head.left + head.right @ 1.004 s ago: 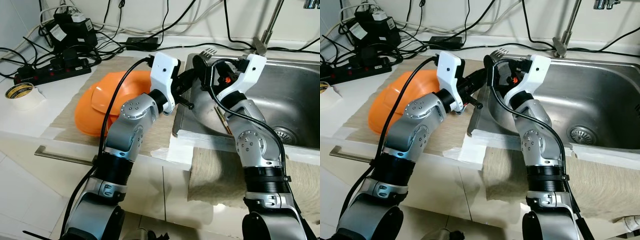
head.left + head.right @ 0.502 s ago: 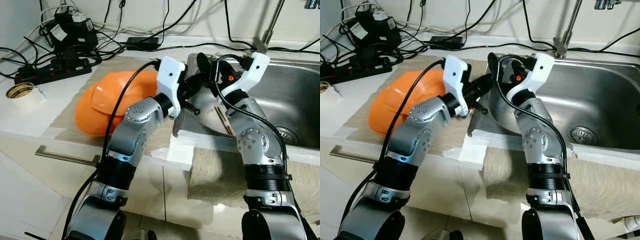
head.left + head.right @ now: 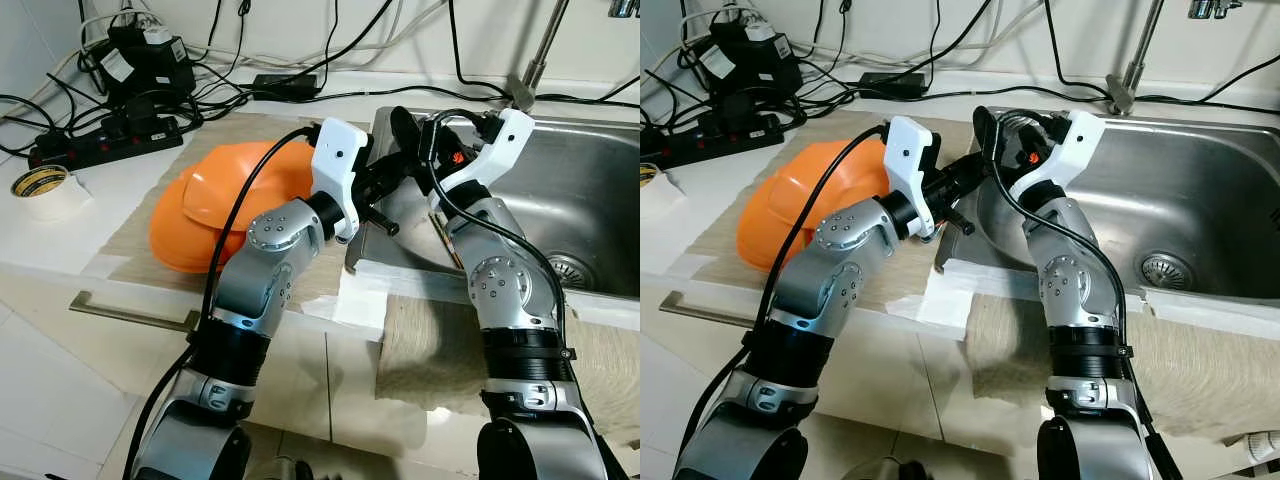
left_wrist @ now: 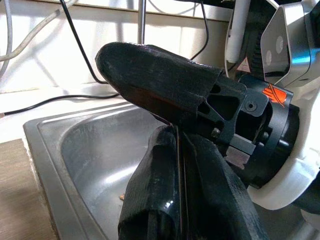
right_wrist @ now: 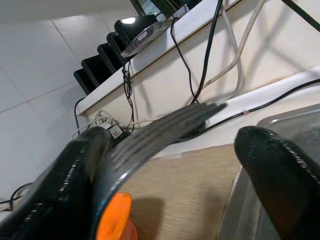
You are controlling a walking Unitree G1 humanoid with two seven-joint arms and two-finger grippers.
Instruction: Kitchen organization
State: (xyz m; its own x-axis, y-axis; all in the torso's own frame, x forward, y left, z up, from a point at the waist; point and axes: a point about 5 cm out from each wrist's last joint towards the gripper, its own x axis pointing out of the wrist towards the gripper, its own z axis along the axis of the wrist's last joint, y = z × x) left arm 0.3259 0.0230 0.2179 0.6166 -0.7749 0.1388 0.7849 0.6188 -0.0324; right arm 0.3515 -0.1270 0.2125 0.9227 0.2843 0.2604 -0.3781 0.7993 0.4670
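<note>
Right wrist view gives the best look at the grey metal fork [image 5: 170,125]: its tines are slim, slightly curved and blurred, and they lie along one black finger [image 5: 85,175] of the right gripper [image 3: 408,130]. The other finger [image 5: 272,170] stands well apart, so this pincer is spread. The fork is held in the air over the left rim of the stainless steel sink [image 3: 590,190], where the two grippers meet.

In the left wrist view the fork's handle shows edge-on as a thin bright line, and the left gripper [image 4: 177,190] has its two fingers pressed together on it.

On the bench to the left of the sink a round orange plastic bowl [image 3: 215,195] lies upside down on a beige woven mat [image 3: 135,220]. A roll of tape [image 3: 40,187] sits near the bench's left edge, and a black power strip [image 3: 110,140] lies toward the back-left corner.
</note>
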